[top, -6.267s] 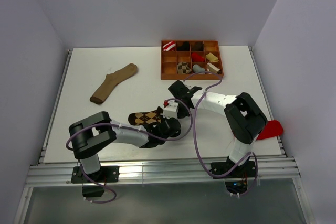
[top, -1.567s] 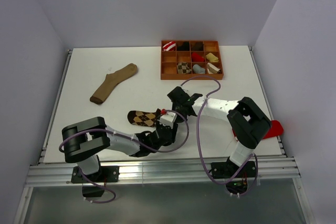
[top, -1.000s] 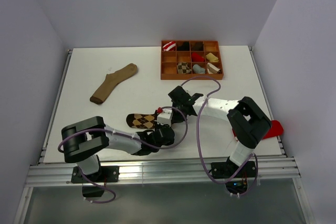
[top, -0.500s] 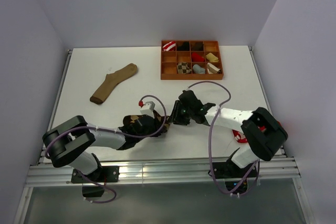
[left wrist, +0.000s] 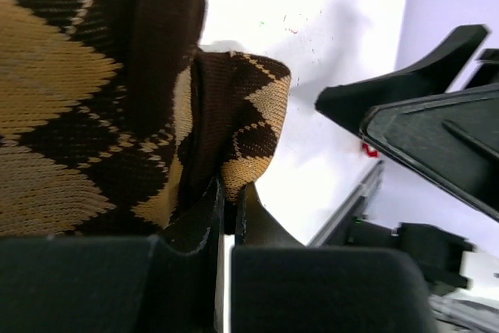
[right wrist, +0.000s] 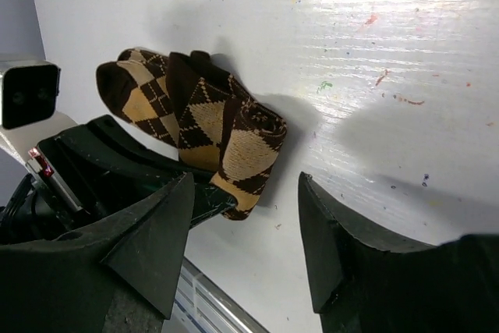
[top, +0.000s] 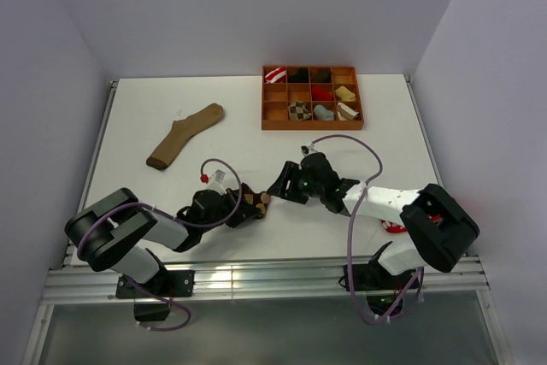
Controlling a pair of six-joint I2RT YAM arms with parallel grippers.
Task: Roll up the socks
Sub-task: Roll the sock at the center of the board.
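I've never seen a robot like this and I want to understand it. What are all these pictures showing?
These are two robot arms on a white table. One picture looks down from above. The other two come from little cameras on each wrist. The left gripper is pinched shut on a brown diamond-patterned sock that is partly rolled up. The right gripper is open beside it, holding nothing. A long tan sock lies farther back, and a wooden tray holds more socks in its boxes.

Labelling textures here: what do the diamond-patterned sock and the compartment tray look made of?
The diamond-patterned sock: soft knitted yarn, matte; stitch rows show up close. The compartment tray: orange-brown, perhaps wood or plastic, matte; too small to tell grain.
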